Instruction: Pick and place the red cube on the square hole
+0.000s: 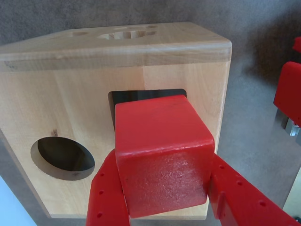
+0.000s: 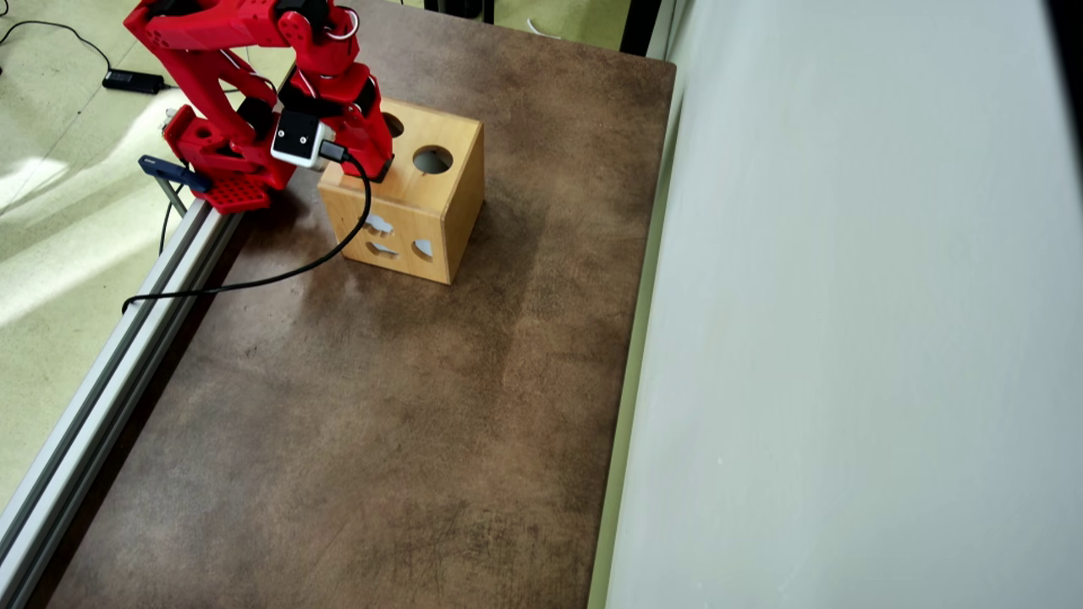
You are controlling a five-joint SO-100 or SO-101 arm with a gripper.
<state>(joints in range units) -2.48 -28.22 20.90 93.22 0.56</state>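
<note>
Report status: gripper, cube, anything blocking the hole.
Gripper shut on red cube. Cube held right at the square hole of the wooden box, partly covering it. Nothing else in the way.

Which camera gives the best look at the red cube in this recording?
The wrist view: the red cube fills the frame, held in the gripper in front of the square hole. In the overhead view the arm hides the cube.

The red arm is folding sharply downward, its gripper clamping both fingers against something held between them.
</note>
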